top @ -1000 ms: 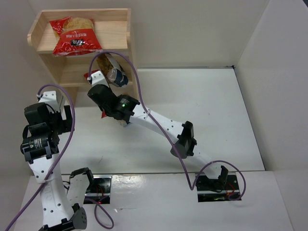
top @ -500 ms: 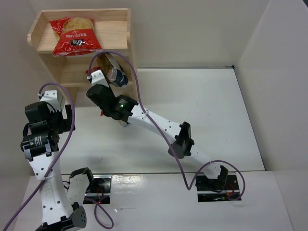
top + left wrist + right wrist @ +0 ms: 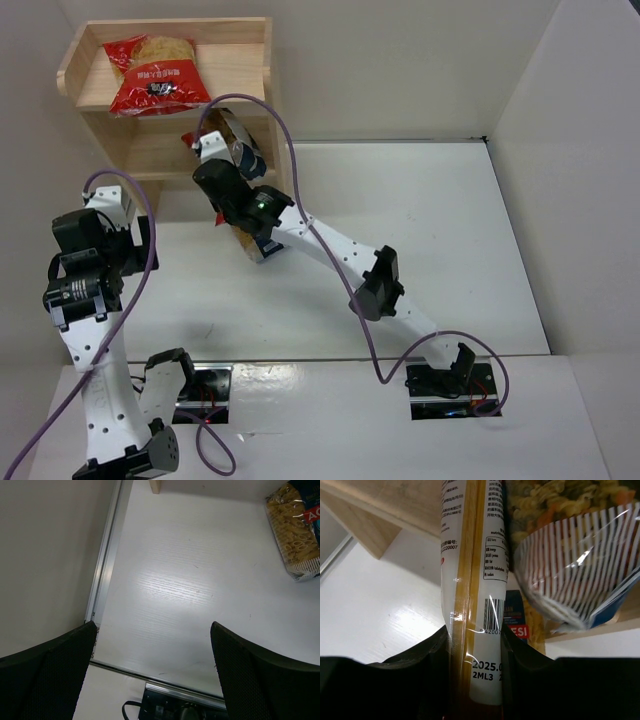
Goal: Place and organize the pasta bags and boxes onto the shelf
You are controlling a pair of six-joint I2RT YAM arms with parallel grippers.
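Note:
The wooden shelf (image 3: pixel 240 80) stands at the far left. The wide red bag (image 3: pixel 155 72) lies on its top tier. The clear bag with the dark-blue label (image 3: pixel 240 150) lies on the lower tier, and it also shows in the right wrist view (image 3: pixel 570 555). My right gripper (image 3: pixel 208 150) is shut on the long spaghetti pack (image 3: pixel 475 595) at the lower tier's front edge, just left of the clear bag. The short yellow pack (image 3: pixel 250 245) lies on the table under the right arm, and shows in the left wrist view (image 3: pixel 295 535). My left gripper (image 3: pixel 153 627) is open and empty, well left of it.
White walls enclose the table (image 3: pixel 420 240) on the left, back and right. The right arm's purple cable (image 3: pixel 285 150) loops in front of the shelf. A shelf leg (image 3: pixel 156 486) stands at the top of the left wrist view.
My right gripper has moved a little right and toward the shelf's lower tier with the spaghetti pack. The left arm has hardly moved.

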